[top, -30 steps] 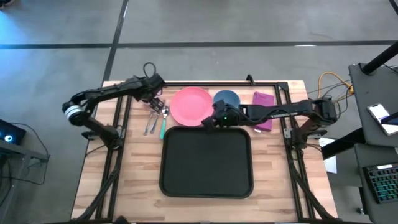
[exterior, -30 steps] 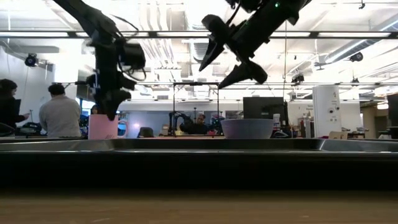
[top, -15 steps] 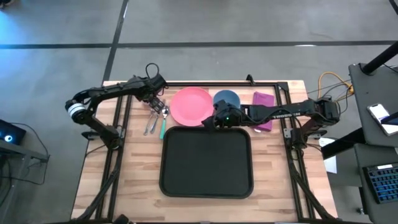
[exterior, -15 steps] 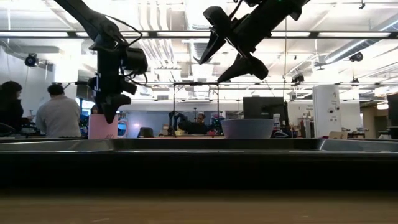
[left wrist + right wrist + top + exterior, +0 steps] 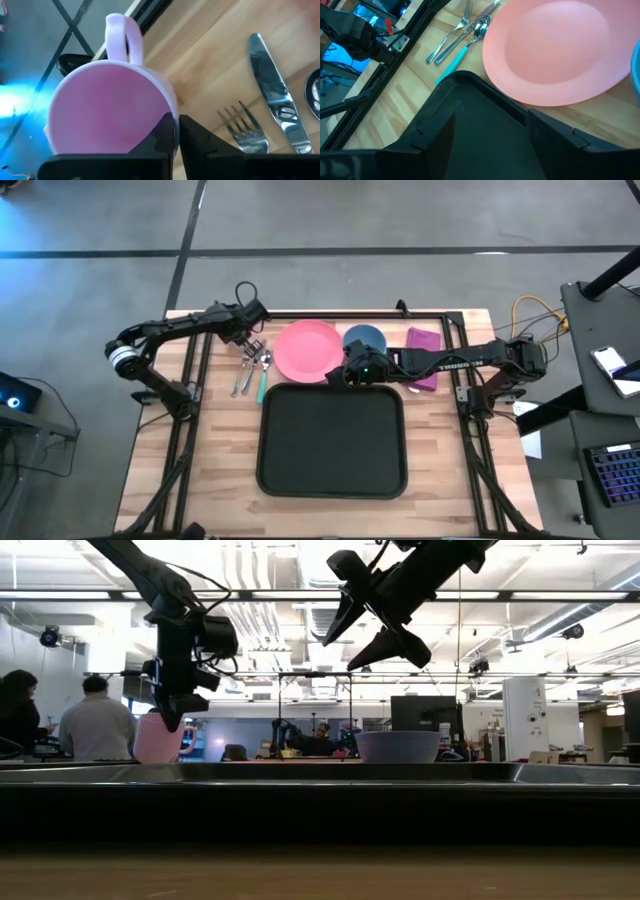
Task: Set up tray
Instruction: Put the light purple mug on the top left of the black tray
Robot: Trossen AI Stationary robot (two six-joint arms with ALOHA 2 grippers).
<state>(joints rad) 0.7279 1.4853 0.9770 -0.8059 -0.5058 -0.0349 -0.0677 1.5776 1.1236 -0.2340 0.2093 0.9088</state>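
Note:
A pink mug (image 5: pixel 107 107) stands tilted at the table's far left, its handle (image 5: pixel 122 37) to one side of my left gripper (image 5: pixel 177 122), which is shut on it. In the high view that gripper (image 5: pixel 250 340) hides the mug. The black tray (image 5: pixel 333 440) lies flat in the table's middle. My right gripper (image 5: pixel 490 117) hovers open over the tray's far edge, beside the near edge of the pink plate (image 5: pixel 555 47), touching nothing. In the low view it (image 5: pixel 340 652) hangs well above the table. My left gripper pinches the mug's rim (image 5: pixel 167 107) about a quarter turn from the handle, one finger (image 5: pixel 155 137) inside the mug and the other (image 5: pixel 202 142) outside. The fingers slant steeply down from above. The mug (image 5: pixel 155 740) leans in the hold; the tray's rim hides its base.
A fork (image 5: pixel 240 130), a knife (image 5: pixel 272 90) and a teal-handled spoon (image 5: pixel 261 388) lie between the mug and the plate. A blue bowl (image 5: pixel 365 338) and a magenta cloth (image 5: pixel 424 350) sit right of the plate. Black frame rails (image 5: pixel 195 370) run along the table's sides.
My left gripper has shut on the mug's rim. The mug, upright a second ago, now leans over. My right arm has stayed where it was.

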